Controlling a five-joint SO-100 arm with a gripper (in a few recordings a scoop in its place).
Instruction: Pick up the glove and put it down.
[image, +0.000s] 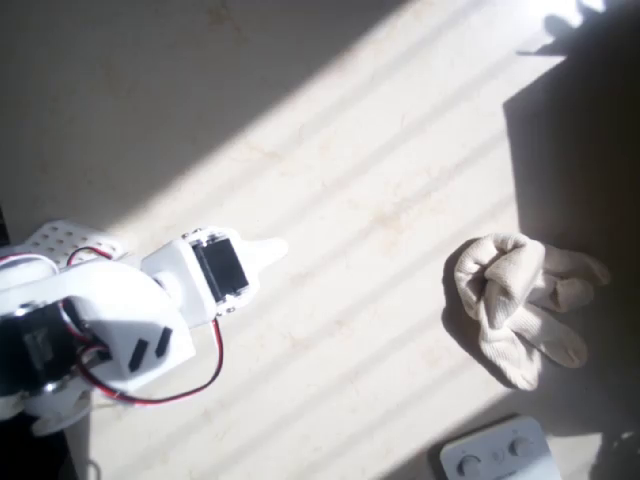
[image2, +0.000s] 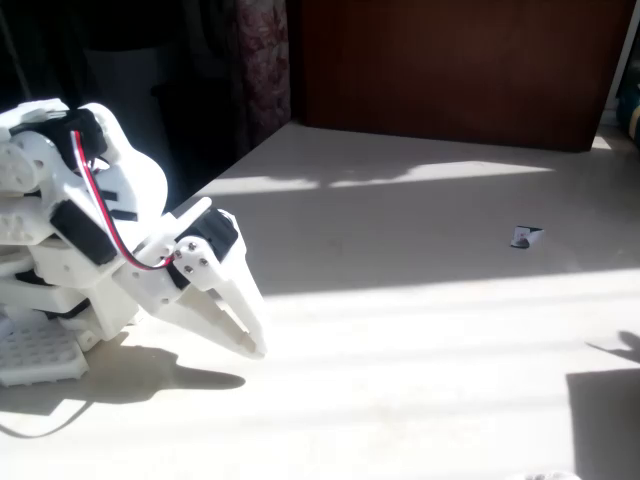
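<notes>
The cream-white knit glove (image: 520, 305) lies crumpled on the pale table at the right of the overhead view, its stubby fingers pointing right and down. My white gripper (image: 273, 249) rests far to its left, folded back near the arm's base and pointing toward the glove. In the fixed view the gripper (image2: 252, 345) slants down to the right just above the table. Its fingers lie together with nothing between them.
A small white device with round knobs (image: 495, 455) sits at the bottom edge below the glove. A little card (image2: 525, 237) lies farther back on the table. A dark wooden panel (image2: 450, 70) closes the far side. The arm's perforated base (image2: 35, 350) is at the left.
</notes>
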